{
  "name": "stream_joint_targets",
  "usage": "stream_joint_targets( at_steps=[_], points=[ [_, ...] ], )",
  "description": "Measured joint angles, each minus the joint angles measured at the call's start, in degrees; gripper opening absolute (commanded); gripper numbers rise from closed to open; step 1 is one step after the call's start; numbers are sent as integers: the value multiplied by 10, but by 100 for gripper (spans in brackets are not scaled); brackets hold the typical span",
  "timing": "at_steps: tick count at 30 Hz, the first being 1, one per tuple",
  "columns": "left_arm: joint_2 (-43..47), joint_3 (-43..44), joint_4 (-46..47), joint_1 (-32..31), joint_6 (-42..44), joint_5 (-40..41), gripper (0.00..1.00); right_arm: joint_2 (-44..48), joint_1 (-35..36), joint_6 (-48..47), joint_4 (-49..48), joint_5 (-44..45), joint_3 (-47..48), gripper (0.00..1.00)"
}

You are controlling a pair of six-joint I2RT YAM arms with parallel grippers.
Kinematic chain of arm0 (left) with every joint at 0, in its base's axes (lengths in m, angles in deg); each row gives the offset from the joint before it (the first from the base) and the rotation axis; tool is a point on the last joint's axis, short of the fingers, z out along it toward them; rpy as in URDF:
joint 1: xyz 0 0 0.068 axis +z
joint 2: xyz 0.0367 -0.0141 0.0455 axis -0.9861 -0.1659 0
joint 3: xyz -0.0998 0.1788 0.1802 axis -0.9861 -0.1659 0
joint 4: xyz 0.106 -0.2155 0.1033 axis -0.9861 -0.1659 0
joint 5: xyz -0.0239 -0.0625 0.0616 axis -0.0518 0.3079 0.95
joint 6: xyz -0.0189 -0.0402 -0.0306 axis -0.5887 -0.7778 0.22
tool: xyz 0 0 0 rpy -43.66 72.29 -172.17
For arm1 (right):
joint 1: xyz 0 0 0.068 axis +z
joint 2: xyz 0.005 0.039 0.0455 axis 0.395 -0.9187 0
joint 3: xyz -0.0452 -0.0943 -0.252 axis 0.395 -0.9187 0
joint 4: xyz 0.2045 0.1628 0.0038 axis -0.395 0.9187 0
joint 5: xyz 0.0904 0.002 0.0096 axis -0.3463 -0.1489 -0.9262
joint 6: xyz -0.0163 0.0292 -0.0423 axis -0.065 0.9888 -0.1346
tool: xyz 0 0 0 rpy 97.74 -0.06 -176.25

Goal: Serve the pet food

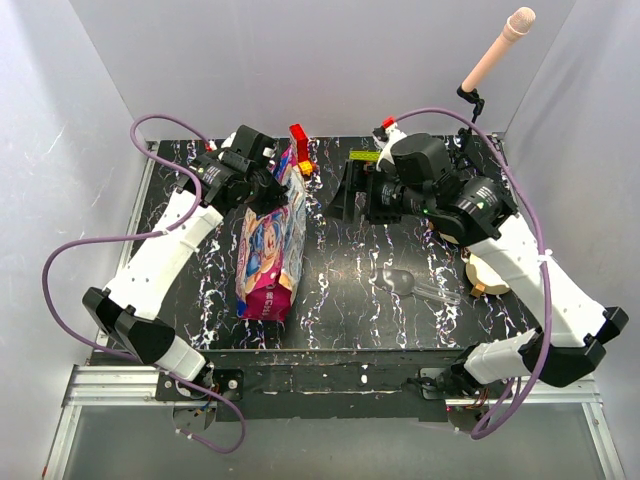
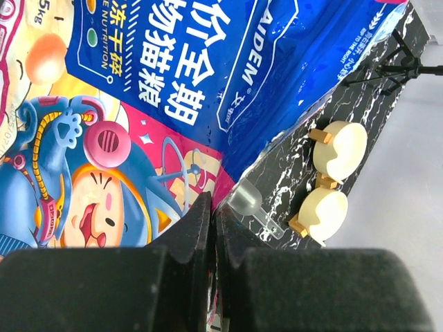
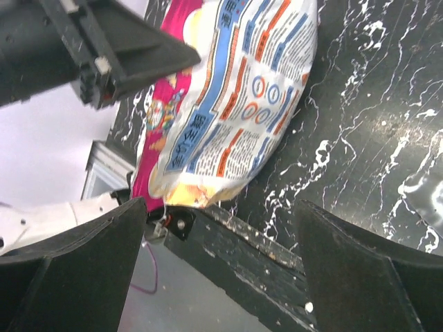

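Left fingers [image 2: 187, 238] pinched shut on edge of pet food bag [image 2: 173, 90]; right fingers [image 3: 76, 256] spread wide over black marbled bench [image 3: 360, 104].

The right end effector [image 3: 218, 207], fingers spread wide, faces the bag [image 3: 235, 104] on the marbled table [image 3: 367, 117].

Bright, even, diffuse light in all views; walls [image 1: 60, 100] washed pale, only soft shadows on the black table [image 1: 340, 300], top view sharp throughout. Left wrist: glossy bag [image 2: 173, 83] shows small glare streaks just ahead of the left gripper [image 2: 214, 214], whose fingers [image 2: 138, 283] sit dark, blurred, detail lost. Right wrist: right gripper [image 3: 218, 221] fingers [image 3: 69, 270] underexposed and soft on either side, bag print between and beyond them crisp, clear scoop [image 3: 422, 187] glinting past one finger.
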Motion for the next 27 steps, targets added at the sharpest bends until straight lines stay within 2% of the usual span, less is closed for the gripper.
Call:
stream_joint_targets(
  at_steps=[2, 8, 14, 18, 26, 27],
  points=[
    [0, -2, 5, 0, 1, -7, 0, -2, 0, 13, -25, 14, -14, 88],
    [0, -2, 11, 0, 26, -14, 0, -40, -1, 38, -82, 25, -20, 89],
    [-3, 2, 18, -2, 68, -11, 0, -102, 0, 58, -130, -20, -20, 88],
    [-37, 43, 3, -2, 81, -19, 0, -111, 10, 61, -164, -38, -37, 84],
    [-84, 86, 28, -6, 68, -29, 0, -107, 37, 53, -182, -29, -63, 54],
    [-87, 91, 26, -5, 68, -29, 0, -107, 37, 51, -181, -19, -66, 46]
  ],
)
